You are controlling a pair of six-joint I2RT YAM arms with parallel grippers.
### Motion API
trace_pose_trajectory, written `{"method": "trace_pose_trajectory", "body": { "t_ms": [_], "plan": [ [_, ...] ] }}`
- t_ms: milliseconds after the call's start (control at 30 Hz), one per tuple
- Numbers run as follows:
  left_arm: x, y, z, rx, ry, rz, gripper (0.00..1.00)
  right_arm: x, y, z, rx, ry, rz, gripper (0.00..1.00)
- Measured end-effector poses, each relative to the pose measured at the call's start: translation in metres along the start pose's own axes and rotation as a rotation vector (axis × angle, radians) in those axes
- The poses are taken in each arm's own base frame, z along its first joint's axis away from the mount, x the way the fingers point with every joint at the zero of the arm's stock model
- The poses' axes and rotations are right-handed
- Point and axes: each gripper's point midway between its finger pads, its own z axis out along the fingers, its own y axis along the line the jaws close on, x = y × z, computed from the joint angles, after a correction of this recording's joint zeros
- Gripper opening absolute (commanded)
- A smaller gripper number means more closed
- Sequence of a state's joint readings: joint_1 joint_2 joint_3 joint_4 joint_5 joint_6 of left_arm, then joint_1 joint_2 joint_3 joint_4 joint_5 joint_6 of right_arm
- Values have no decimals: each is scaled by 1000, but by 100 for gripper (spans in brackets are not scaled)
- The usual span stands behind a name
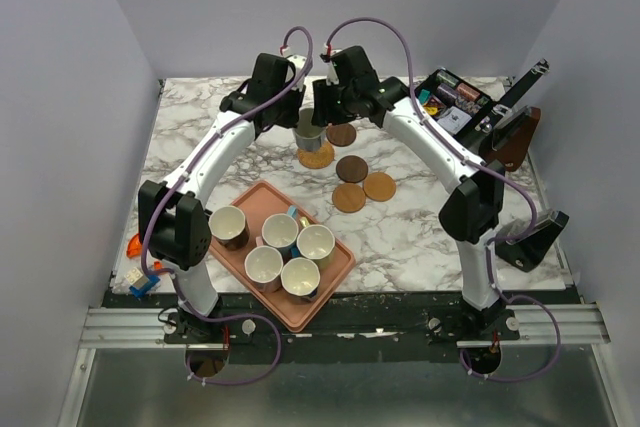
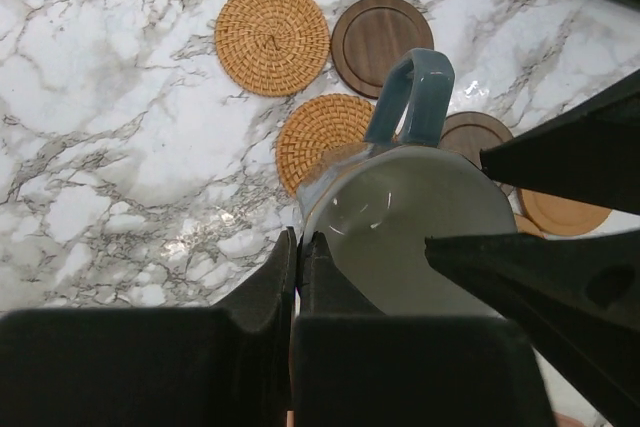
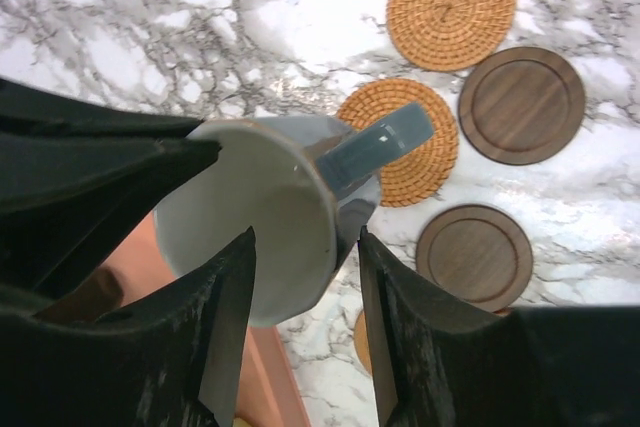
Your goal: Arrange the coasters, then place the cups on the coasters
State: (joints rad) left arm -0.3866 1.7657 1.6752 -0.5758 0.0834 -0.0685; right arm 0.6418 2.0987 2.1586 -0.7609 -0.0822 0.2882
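Note:
A grey-blue cup (image 1: 308, 131) hangs tilted over a woven coaster (image 1: 315, 156) at mid-table. My left gripper (image 2: 296, 247) is shut on the cup's rim (image 2: 410, 217), with the handle (image 2: 410, 97) pointing away. My right gripper (image 3: 305, 247) is open, its fingers (image 3: 225, 317) astride the cup's (image 3: 250, 217) opposite wall beside the handle, with gaps showing on both sides. Under and beside the cup lie woven coasters (image 2: 272, 37) (image 2: 320, 137) and dark brown ones (image 2: 382, 39) (image 3: 474, 255). Several more cups (image 1: 280, 233) stand on the pink tray (image 1: 335, 277).
A black organiser box (image 1: 455, 102) and a brown object (image 1: 515, 137) sit at the back right. Small orange and blue items (image 1: 140, 275) lie on the table at its front left. Two more tan coasters (image 1: 364, 192) lie right of the tray.

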Motion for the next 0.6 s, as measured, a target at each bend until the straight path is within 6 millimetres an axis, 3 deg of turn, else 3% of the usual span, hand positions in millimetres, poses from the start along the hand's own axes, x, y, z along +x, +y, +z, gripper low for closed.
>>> {"method": "trace_pose_trajectory", "body": {
  "t_ms": [233,300,367,433,467,533,600],
  "plan": [
    [0,-8,0,12,0,-6,0,-3,-16,2,76,-18,-21,36],
    [0,-8,0,12,0,-11,0,-1,-19,6,90,-13,-27,25],
    [-1,-8,1,12,-2,-17,0,1,-22,12,99,-6,-32,5],
    [-2,-9,1,14,-9,-24,0,4,-25,18,109,1,-36,1],
    [-4,-9,1,14,-17,-29,5,7,-27,21,121,10,-35,1],
    [-3,-9,1,9,-11,-34,35,9,-29,23,133,15,-34,1],
    [-3,-10,2,13,-11,-47,58,7,-31,22,146,10,-38,1]
  ]
}}
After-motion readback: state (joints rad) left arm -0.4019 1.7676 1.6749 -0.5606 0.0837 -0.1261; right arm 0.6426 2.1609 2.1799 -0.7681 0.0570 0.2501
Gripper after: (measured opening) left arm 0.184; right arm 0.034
